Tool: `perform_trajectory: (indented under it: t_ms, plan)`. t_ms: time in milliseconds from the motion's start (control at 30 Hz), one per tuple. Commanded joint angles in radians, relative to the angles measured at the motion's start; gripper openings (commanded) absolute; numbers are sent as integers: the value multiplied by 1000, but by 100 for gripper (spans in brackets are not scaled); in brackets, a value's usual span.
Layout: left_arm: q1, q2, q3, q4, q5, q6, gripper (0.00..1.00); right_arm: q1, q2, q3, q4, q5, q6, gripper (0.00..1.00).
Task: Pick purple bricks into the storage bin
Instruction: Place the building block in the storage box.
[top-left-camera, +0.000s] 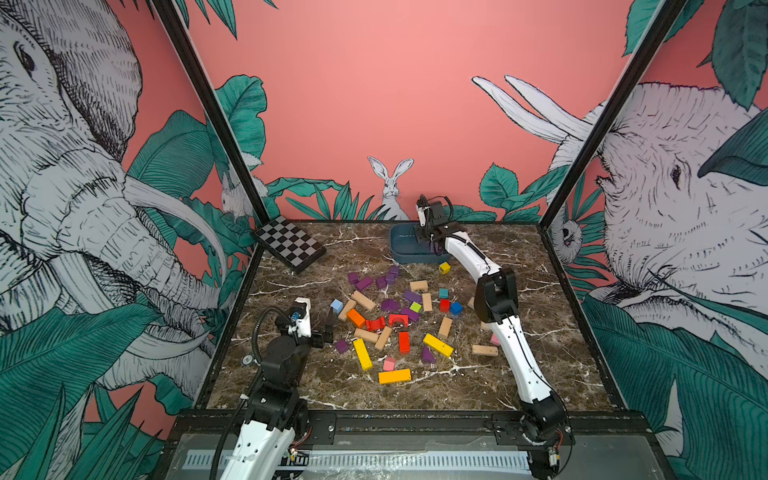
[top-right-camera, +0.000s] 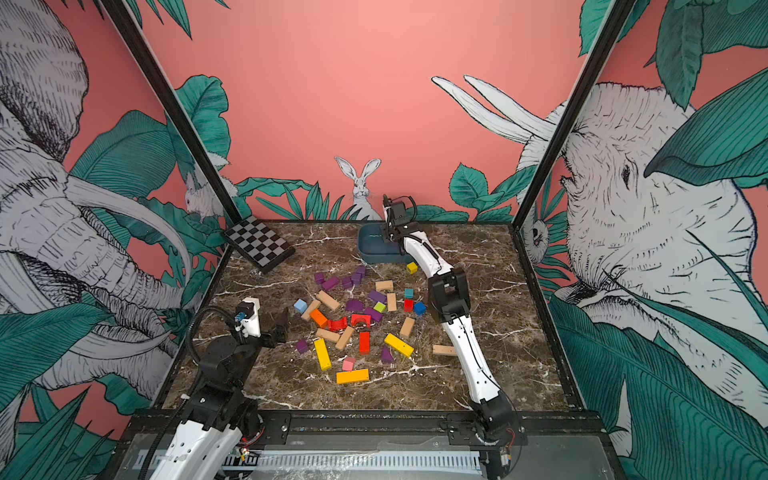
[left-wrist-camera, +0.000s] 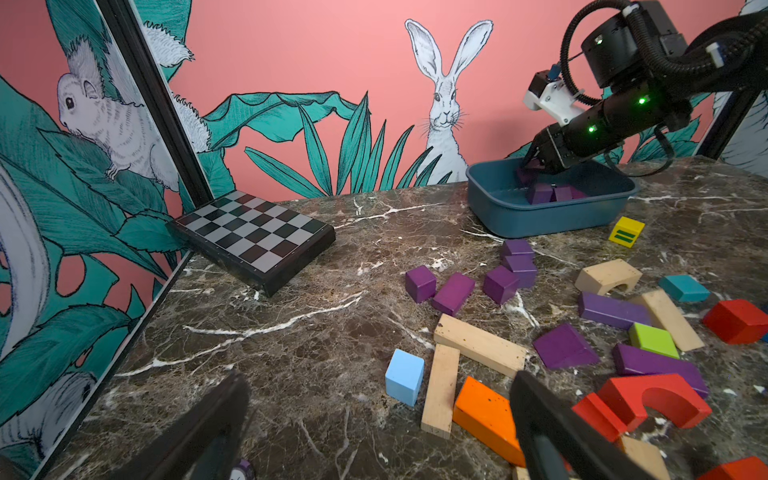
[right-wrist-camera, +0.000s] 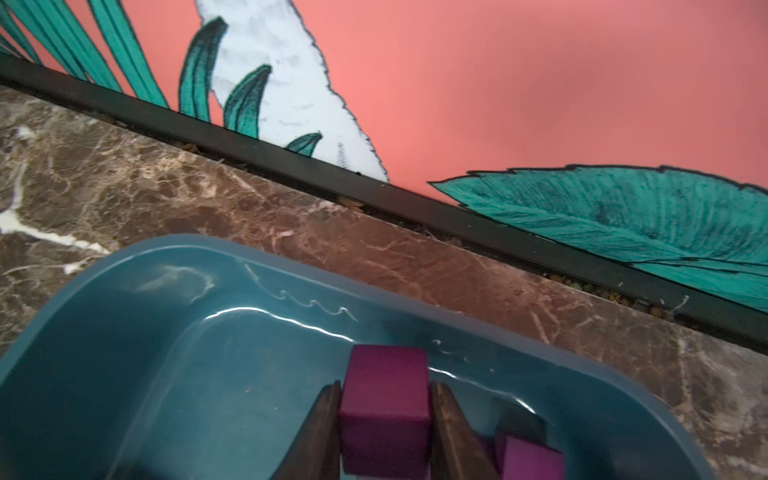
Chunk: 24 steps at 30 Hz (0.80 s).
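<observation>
Nearest the lens in the right wrist view, the right gripper (right-wrist-camera: 385, 390) is clenched on a purple cube (right-wrist-camera: 384, 411). Its two dark fingers press the cube's sides over the floor of the dark blue storage bin (right-wrist-camera: 124, 332). Stored purple blocks (left-wrist-camera: 548, 193) lie in the bin beside it. In both top views the bin sits at the upper middle of the marble table (top-left-camera: 291, 374), near the back edge and the black rail under the pink mural wall. Loose purple bricks (left-wrist-camera: 511, 266) lie just in front of the bin, mixed into a central pile of tan, red, orange, yellow and blue blocks. The right arm (top-left-camera: 498, 299) stretches over the pile's right side and hides some blocks. A yellow cube (left-wrist-camera: 626, 232) marked with two green bars sits just beside the bin. A checkerboard slab (left-wrist-camera: 253, 232) lies at the table's upper left corner. The left gripper (left-wrist-camera: 378, 386) hangs released, jaws spread wide and empty, at the pile's left edge. Bare marble lies to its left and along the front.
</observation>
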<state>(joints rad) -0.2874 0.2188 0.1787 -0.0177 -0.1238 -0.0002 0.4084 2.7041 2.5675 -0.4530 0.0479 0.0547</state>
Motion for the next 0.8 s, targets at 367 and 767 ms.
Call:
perform_trajectory:
  t_ms: [367, 767]
  plan:
    - [-4, -3, -7, 6, 10, -2, 99, 5, 15, 39, 65, -74, -8, 30]
    - [-4, -1, -5, 6, 16, 0, 99, 16, 10, -25, 127, -68, 23, 31]
